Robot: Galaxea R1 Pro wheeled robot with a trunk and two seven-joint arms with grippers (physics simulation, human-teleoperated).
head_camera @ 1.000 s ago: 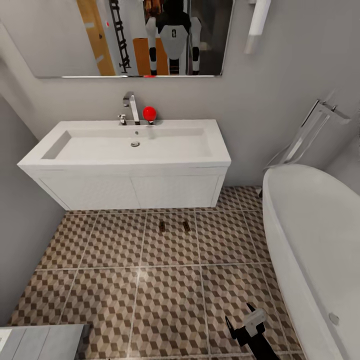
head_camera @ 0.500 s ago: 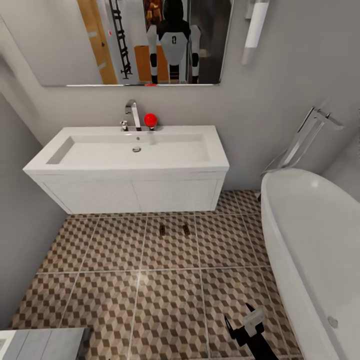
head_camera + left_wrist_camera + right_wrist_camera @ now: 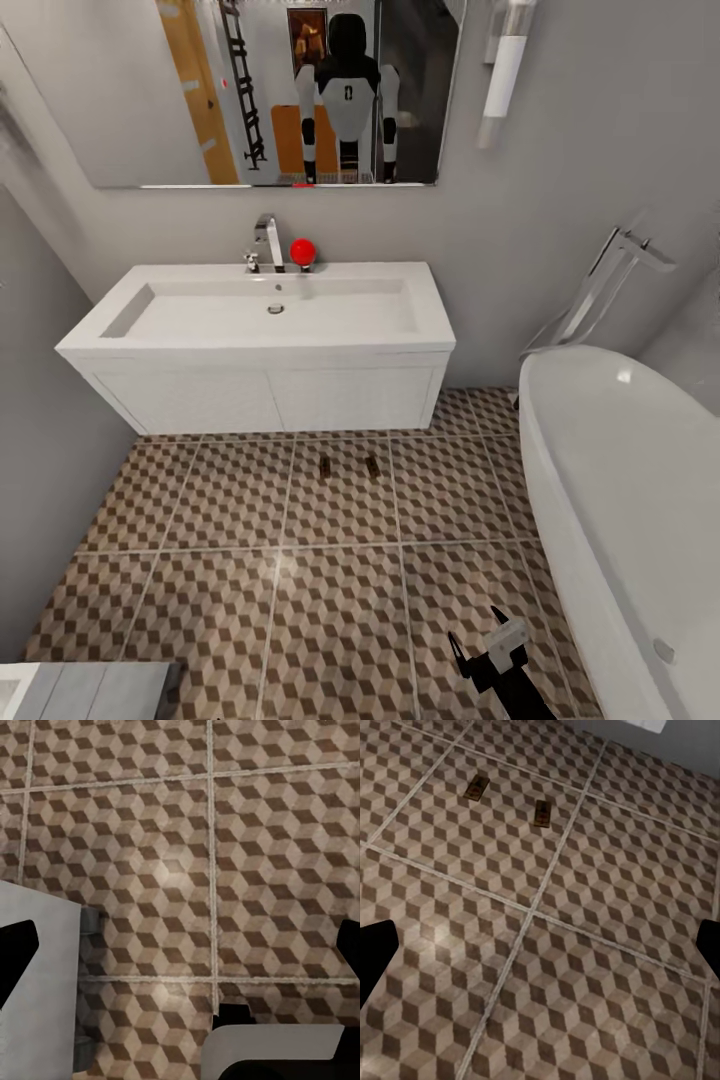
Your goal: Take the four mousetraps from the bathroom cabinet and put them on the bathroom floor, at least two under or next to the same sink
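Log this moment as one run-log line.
mousetraps: two on bathroom floor before sink | right gripper: open, empty | left gripper: open, empty

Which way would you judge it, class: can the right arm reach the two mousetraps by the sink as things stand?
Probably not yet. The right gripper hangs open well short of the mousetraps, with bare bathroom floor between; nothing blocks the way.

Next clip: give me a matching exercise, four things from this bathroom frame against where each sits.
Things:
1. mousetraps
2. red ball
3. bathtub
4. mirror

Places:
A. on the wall above the sink
B. on the bathroom floor in front of the sink cabinet
C. at the head view's right
D. on the sink ledge beside the faucet

Pairs: 1-B, 2-D, 3-C, 4-A
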